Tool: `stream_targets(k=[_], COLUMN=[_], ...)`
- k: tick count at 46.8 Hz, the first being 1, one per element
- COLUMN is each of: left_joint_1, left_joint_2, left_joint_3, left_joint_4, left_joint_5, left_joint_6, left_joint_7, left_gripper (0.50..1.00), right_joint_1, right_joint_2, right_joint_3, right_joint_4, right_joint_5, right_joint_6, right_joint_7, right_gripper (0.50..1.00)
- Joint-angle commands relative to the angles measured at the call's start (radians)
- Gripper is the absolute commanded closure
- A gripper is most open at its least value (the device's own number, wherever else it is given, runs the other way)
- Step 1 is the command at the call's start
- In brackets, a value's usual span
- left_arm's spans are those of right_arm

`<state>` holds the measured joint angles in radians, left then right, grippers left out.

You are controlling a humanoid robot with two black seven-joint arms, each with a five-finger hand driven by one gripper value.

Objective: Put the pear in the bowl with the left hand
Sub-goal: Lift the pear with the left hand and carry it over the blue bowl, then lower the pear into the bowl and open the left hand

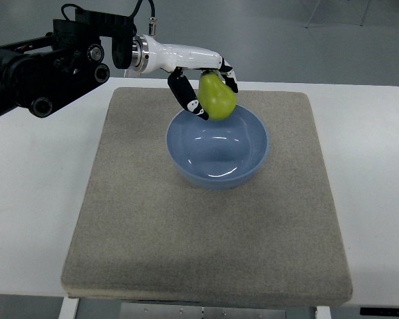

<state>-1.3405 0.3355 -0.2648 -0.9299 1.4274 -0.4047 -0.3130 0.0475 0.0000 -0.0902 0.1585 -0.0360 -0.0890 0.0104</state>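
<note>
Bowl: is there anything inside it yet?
Empty. The blue bowl shows only its shiny bare bottom. The green pear is held in the left hand, at the bowl's far rim.

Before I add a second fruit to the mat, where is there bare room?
Free: the mat in front of the bowl, plus strips to its left and right. Crowded: the bowl's far rim, where the left hand holds the pear.

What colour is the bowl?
Light blue bowl, seen in the top view.
</note>
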Motion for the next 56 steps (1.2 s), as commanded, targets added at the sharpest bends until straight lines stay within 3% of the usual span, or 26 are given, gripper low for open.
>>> stream_targets(k=[1,47,53,56], left_joint_1=[0.003,0.007,0.012,0.017], left_joint_2=[-0.016,-0.139,-0.139,-0.142], left_joint_3=[0.012,0.147,0.147,0.147], left_joint_4=[0.0,0.069,0.069,0.071], left_joint_5=[0.007,0.044,0.042,0.041], left_joint_6=[0.0,0.011,0.011,0.011], left_joint_7=[0.0,0.005,0.005,0.005], left_gripper=[1.0,1.0,0.939,0.817], right_joint_1=[0.0,0.0,0.0,0.0], right_joint_2=[0.0,0.0,0.0,0.0], right_joint_3=[0.0,0.0,0.0,0.0], right_joint_4=[0.001,0.0,0.001,0.001], right_joint_5=[0.001,0.001,0.001,0.001], right_joint_6=[0.0,0.0,0.0,0.0], right_joint_7=[0.0,-0.001,-0.001,0.0], right_gripper=[0.574,0.574,0.576,0.576])
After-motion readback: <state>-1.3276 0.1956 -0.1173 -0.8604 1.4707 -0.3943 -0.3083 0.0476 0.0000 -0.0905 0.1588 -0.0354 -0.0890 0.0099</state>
